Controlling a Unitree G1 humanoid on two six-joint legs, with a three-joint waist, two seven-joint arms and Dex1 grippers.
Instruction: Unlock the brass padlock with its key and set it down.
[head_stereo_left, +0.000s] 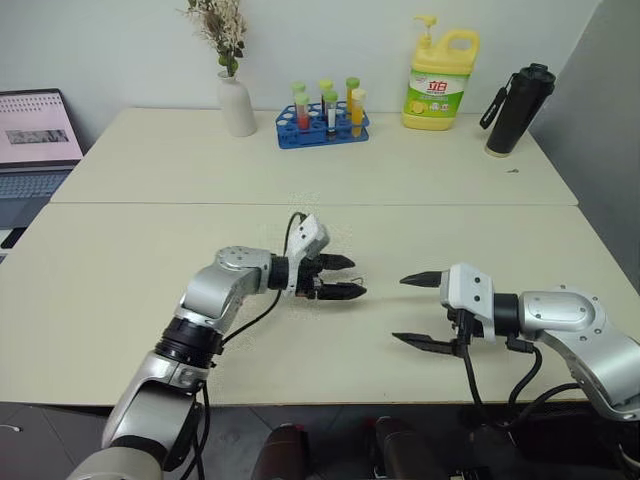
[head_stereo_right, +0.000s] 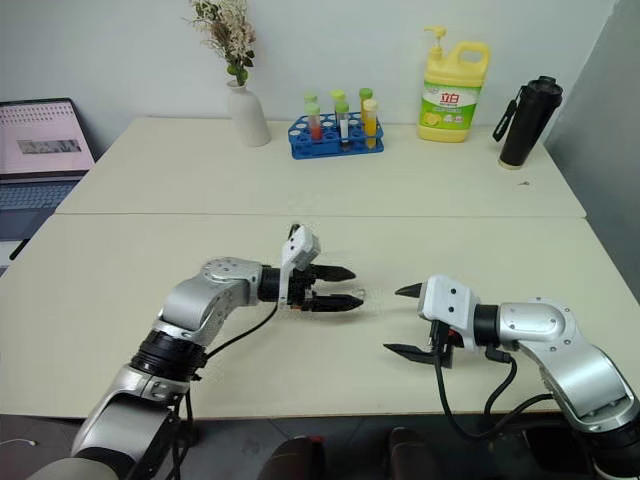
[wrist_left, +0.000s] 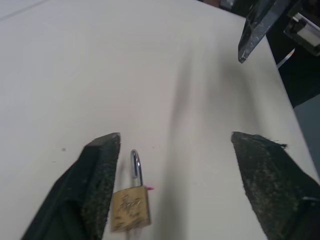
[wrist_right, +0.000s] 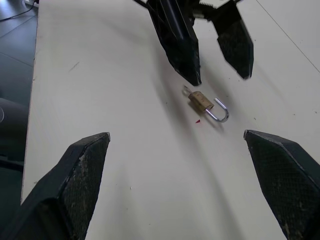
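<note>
Both claws gaping wide and empty: left gripper (wrist_right: 212, 52) beside the brass padlock (wrist_right: 202, 101), right gripper (head_stereo_left: 418, 310) close by, facing it.

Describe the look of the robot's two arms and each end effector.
Both arms are silver-grey metal with black joint rings and loose black cables. The left end effector and the right end effector each have a white wrist housing and two black, tapering, pointed fingers with rough-textured inner pads.

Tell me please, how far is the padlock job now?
Nearly finished, it seems. The brass padlock lies on the table, released; the left gripper stands open above it. The right gripper is open and empty. Whether the shackle is unlocked cannot be told.
</note>
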